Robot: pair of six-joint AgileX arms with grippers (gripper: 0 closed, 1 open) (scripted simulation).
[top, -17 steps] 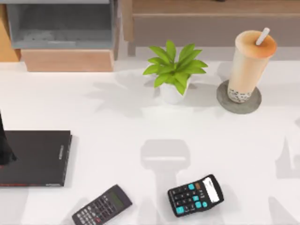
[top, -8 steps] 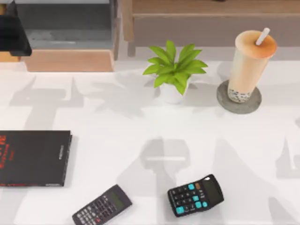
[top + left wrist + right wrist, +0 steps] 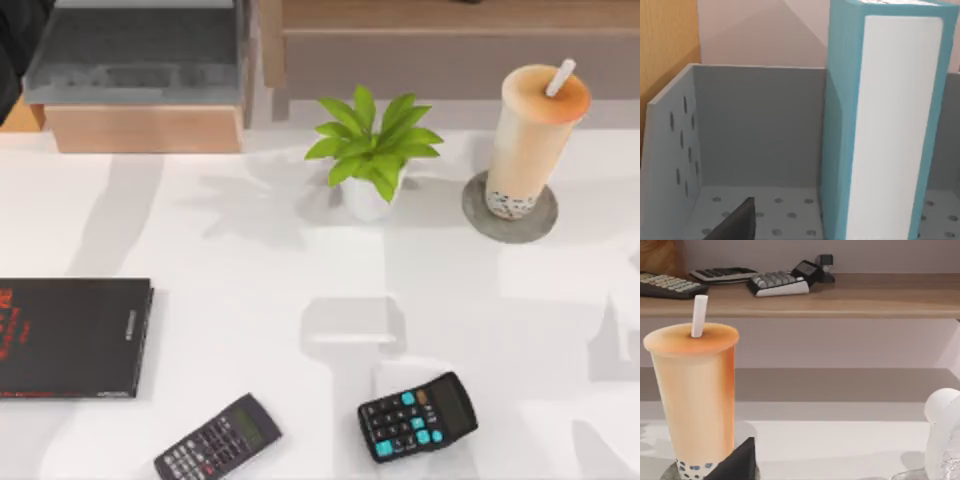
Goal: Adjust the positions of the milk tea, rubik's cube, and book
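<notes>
The milk tea [image 3: 530, 140] stood upright on its grey coaster [image 3: 510, 212] near the table's [image 3: 300, 270] far right corner. The teal book [image 3: 885, 125] stood upright inside the grey bin [image 3: 135, 55] at the far left corner. Whether either gripper's fingers were spread or pressed together, I couldn't tell.

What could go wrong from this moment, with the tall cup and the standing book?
1. The milk tea is tall and narrow at its base on the coaster; the right gripper, still well away from it, might tip it with a sideways nudge.
2. The book stands upright in the grey bin; the left gripper, low in the bin, might topple it.
</notes>
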